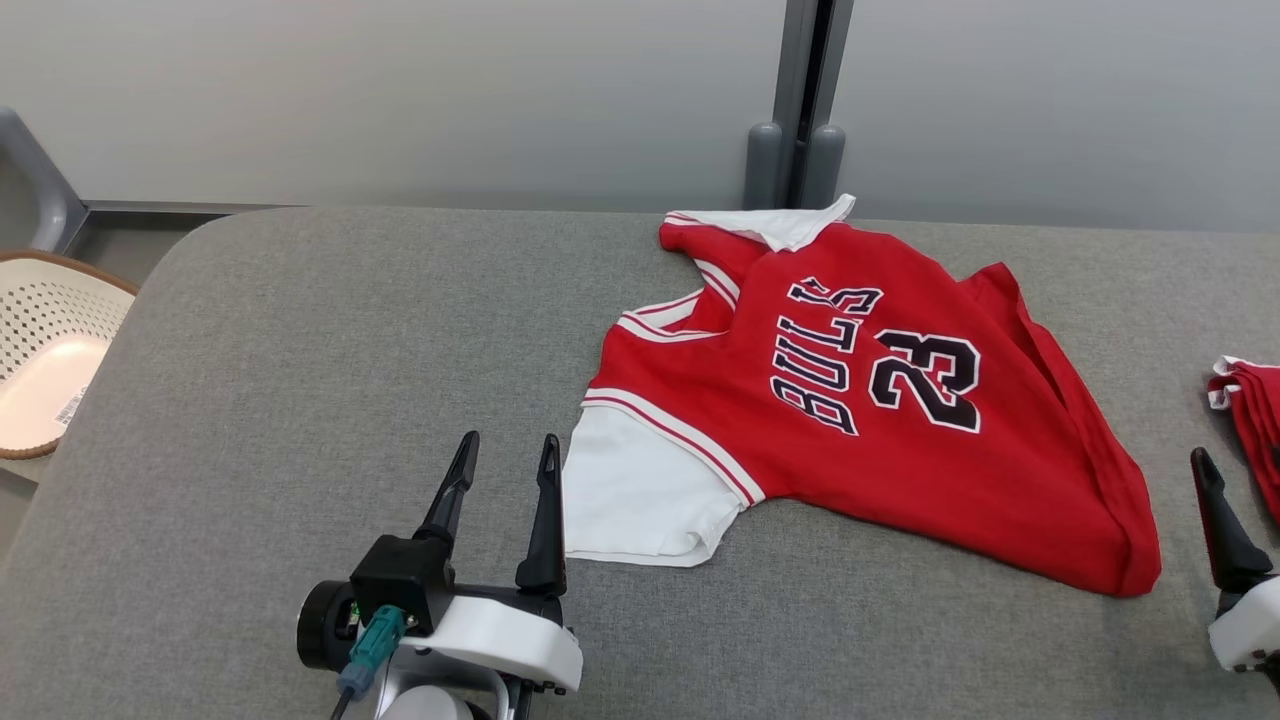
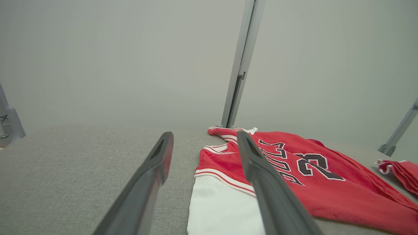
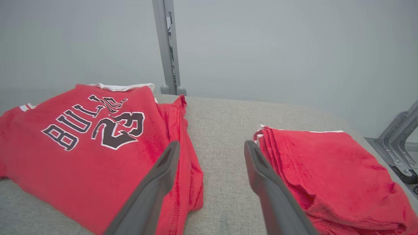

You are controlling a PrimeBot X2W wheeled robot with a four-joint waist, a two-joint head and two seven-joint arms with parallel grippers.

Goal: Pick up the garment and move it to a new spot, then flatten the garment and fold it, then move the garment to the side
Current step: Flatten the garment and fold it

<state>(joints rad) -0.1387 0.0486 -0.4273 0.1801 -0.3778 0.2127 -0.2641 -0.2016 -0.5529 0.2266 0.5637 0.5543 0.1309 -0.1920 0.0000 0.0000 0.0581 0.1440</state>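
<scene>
Flattening seems the step in hand — Bulls jersey lies rumpled, left gripper and right gripper both spread wide, holding nothing — next calls for pinching opposite edges, pulling taut.

Looks like a lab; grey padded table; plain partition panels; metal post.

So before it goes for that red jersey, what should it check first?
1. Left gripper open and empty: ok.
2. Right gripper open and empty: ok.
3. Jersey lying flat: not ok, its right edge is bunched and the white sleeve sticks out.
4. Bare table left of the jersey: ok.
5. Folded red stack apart from the jersey: ok.
6. Layers underneath smooth: cannot tell.
</scene>
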